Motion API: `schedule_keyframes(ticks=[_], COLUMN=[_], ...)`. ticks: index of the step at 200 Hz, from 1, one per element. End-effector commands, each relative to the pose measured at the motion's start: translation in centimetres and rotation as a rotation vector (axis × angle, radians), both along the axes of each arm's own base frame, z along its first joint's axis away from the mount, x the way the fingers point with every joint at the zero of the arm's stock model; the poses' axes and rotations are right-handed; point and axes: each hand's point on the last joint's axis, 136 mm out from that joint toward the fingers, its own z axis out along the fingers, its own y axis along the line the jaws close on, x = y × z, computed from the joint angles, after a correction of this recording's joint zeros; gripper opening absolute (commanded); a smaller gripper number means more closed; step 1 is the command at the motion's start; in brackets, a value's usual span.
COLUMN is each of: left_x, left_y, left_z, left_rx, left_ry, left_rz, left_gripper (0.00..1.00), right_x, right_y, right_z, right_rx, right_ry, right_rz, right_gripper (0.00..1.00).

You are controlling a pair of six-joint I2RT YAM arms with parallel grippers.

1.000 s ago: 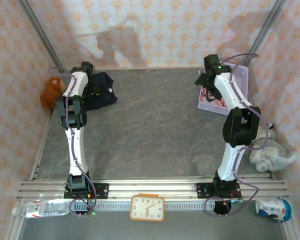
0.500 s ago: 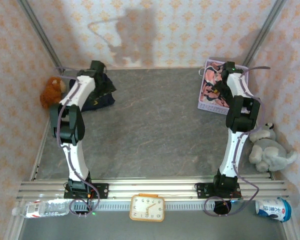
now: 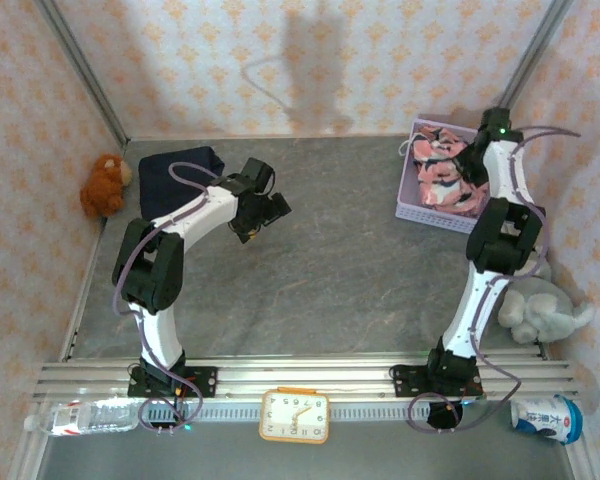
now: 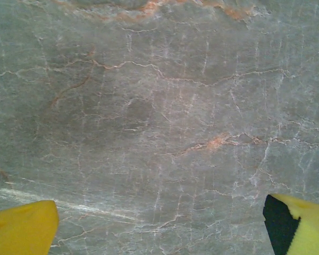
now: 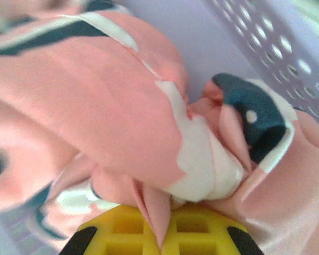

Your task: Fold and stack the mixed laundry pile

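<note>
The dark navy garment lies folded flat at the table's back left. My left gripper hangs to its right over bare table, apart from it. In the left wrist view that gripper is open, its yellow fingertips wide apart with only marbled table between them. The pink garment with navy-and-white print lies crumpled in the lavender basket at the back right. My right gripper reaches into the basket. Seen from the right wrist, this gripper is shut on a fold of the pink garment.
A brown plush toy sits against the left wall and a grey plush toy at the right edge. The basket's perforated wall stands close beside the right gripper. A clock, a water bottle and a can lie in front of the rail.
My left arm swung away from the navy garment toward the table's middle. My right gripper moved down into the basket and shut on the pink garment.
</note>
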Motion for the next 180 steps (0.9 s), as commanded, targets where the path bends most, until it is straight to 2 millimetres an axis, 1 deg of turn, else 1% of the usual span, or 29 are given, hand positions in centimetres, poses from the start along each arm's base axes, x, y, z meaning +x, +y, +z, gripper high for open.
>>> schedule_keyframes(ticks=[1, 30, 48, 64, 76, 81, 91, 96, 98, 99, 100, 103, 112, 123, 135, 149, 155, 164, 169, 171, 180], left_x=[1.1, 1.3, 1.4, 1.4, 1.4, 1.4, 1.5, 1.6, 1.6, 1.6, 1.7, 1.7, 1.9, 1.9, 2.0, 1.8, 1.7, 1.3, 1.1, 1.0, 0.5], left_y=[0.5, 0.5, 0.5, 0.5, 0.7, 0.9, 1.3, 1.6, 1.6, 1.7, 1.8, 1.9, 2.6, 3.5, 4.5, 5.7, 6.1, 6.8, 7.1, 7.2, 7.7], left_z=[3.1, 3.5, 3.4, 3.4, 3.4, 3.5, 3.6, 3.6, 3.7, 3.6, 3.7, 3.8, 4.0, 4.4, 4.8, 5.5, 5.7, 6.0, 6.2, 6.2, 6.4], left_rx=[-0.027, -0.033, -0.037, -0.037, -0.033, -0.027, -0.02, -0.018, -0.018, -0.017, -0.017, -0.018, -0.014, -0.001, 0.012, 0.03, 0.037, 0.054, 0.064, 0.069, 0.083], left_ry=[-0.099, -0.12, -0.125, -0.128, -0.131, -0.132, -0.133, -0.135, -0.135, -0.135, -0.136, -0.139, -0.142, -0.148, -0.158, -0.173, -0.181, -0.187, -0.192, -0.193, -0.199], left_rz=[0.045, 0.048, 0.052, 0.054, 0.057, 0.058, 0.065, 0.07, 0.072, 0.073, 0.075, 0.077, 0.091, 0.108, 0.129, 0.156, 0.164, 0.179, 0.186, 0.188, 0.197], left_gripper=[1.0, 1.0, 1.0, 1.0, 1.0, 1.0, 1.0, 1.0, 1.0, 1.0, 1.0, 1.0, 1.0, 1.0, 1.0, 1.0, 1.0, 1.0, 1.0, 1.0, 1.0], right_x=[0.2, -1.9, -3.7, -5.4, -6.7, -7.2, -8.0, -8.4, -8.5, -8.7, -8.7, -8.9, -9.5, -10.3, -10.9, -11.5, -11.8, -12.3, -12.7, -12.9, -13.5], right_y=[1.7, 4.4, 6.1, 8.2, 10.7, 12.1, 15.2, 16.8, 17.3, 18.1, 18.1, 19.1, 22.3, 26.2, 30.1, 33.5, 34.4, 35.2, 35.3, 35.2, 33.8], right_z=[14.8, 23.6, 28.2, 31.7, 34.1, 34.9, 35.7, 35.7, 35.6, 35.4, 35.4, 35.2, 33.8, 31.5, 27.8, 22.2, 19.3, 14.6, 12.2, 10.9, 6.0], right_rx=[-0.043, 0.003, 0.034, 0.098, 0.171, 0.203, 0.263, 0.289, 0.296, 0.307, 0.307, 0.319, 0.362, 0.408, 0.441, 0.479, 0.469, 0.439, 0.411, 0.398, 0.317], right_ry=[-0.358, -0.569, -0.68, -0.774, -0.839, -0.86, -0.875, -0.868, -0.863, -0.856, -0.856, -0.845, -0.795, -0.72, -0.619, -0.477, -0.404, -0.285, -0.228, -0.193, -0.052], right_rz=[0.064, 0.144, 0.192, 0.247, 0.312, 0.351, 0.432, 0.471, 0.481, 0.499, 0.499, 0.522, 0.594, 0.681, 0.759, 0.82, 0.836, 0.855, 0.873, 0.874, 0.837], right_gripper=[0.0, 0.0, 0.0, 0.0, 0.0, 0.0, 0.0, 0.0, 0.0, 0.0, 0.0, 0.0, 0.0, 0.0, 0.0, 0.0, 0.0, 0.0, 0.05, 0.07, 0.19])
